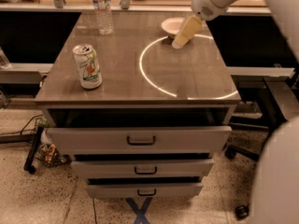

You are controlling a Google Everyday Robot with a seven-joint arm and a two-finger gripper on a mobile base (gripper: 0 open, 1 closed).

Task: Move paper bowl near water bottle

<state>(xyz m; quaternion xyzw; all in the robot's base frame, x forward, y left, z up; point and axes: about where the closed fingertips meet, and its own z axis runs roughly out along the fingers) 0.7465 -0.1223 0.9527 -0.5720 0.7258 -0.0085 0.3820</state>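
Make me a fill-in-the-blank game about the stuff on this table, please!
1. The gripper is up above the table near the paper bowl, on the ____ side of the table in this view.
2. The water bottle stands ____ than the can.
3. The can is standing ____, not lying down.
4. Under the table there are ____ drawers.

Missing words: right, taller, upright, three.
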